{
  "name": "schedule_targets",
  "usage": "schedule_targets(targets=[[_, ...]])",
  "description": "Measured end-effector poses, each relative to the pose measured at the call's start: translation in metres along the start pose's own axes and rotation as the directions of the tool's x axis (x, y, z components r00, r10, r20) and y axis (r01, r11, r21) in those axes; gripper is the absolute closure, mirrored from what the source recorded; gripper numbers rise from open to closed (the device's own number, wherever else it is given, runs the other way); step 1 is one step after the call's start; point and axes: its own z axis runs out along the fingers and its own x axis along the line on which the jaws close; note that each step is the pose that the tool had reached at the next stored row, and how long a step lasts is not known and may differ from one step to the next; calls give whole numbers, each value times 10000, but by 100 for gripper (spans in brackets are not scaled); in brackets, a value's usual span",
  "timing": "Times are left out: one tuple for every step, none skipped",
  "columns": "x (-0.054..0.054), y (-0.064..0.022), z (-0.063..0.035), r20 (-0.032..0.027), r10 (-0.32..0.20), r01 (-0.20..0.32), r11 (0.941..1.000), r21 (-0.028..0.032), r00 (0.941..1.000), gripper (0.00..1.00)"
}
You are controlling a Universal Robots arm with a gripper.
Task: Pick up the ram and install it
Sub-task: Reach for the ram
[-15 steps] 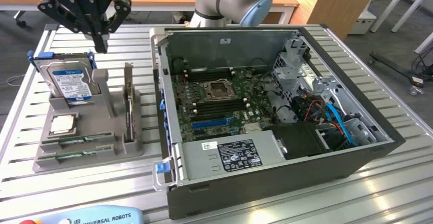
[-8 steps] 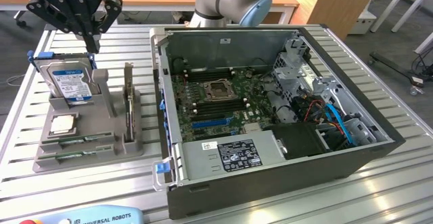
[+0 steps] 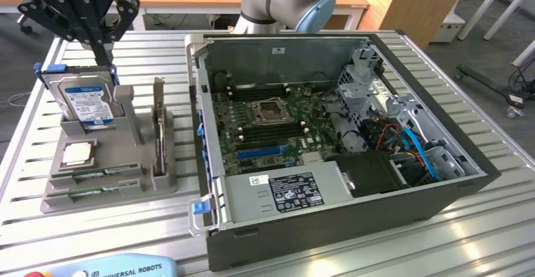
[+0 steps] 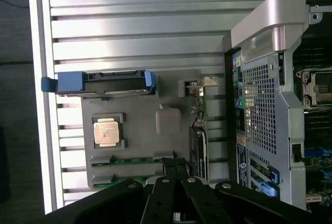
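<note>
Two rams, thin green sticks, lie in slots at the near end of the grey holder (image 3: 134,183): one ram (image 3: 94,175) and a second ram (image 3: 90,192) just in front of it. In the wrist view the same rams (image 4: 132,160) (image 4: 116,179) lie beside my fingertips. My gripper (image 3: 105,56) hangs above the holder's middle, well above the sticks. Its fingers (image 4: 170,164) are pressed together with nothing between them.
The holder also carries an upright hard drive (image 3: 84,98) with blue tabs, a square silver processor (image 3: 77,153) and an upright expansion card (image 3: 159,117). On the exterior view's right lies the open computer case (image 3: 435,189) with its motherboard (image 3: 267,117). A pendant (image 3: 109,267) lies at the front edge.
</note>
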Motion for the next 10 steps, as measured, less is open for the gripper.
schedule_targets(targets=[[16,-1,0,0,0,0,10000,0,10000,90],[33,-3,-1,0,-1,1,10000,0,10000,90],[51,-4,-1,0,0,0,10000,0,10000,90],[68,-5,-1,1,0,0,10000,0,10000,90],[83,-6,-2,0,1,-1,10000,0,10000,90],[97,-7,-3,0,1,-1,10000,0,10000,90],[112,-8,-3,0,1,-1,10000,0,10000,90],[123,-9,-3,0,0,0,10000,0,10000,90],[132,-10,-3,0,1,-1,10000,0,10000,90],[139,-10,-4,0,1,-1,10000,0,10000,90]])
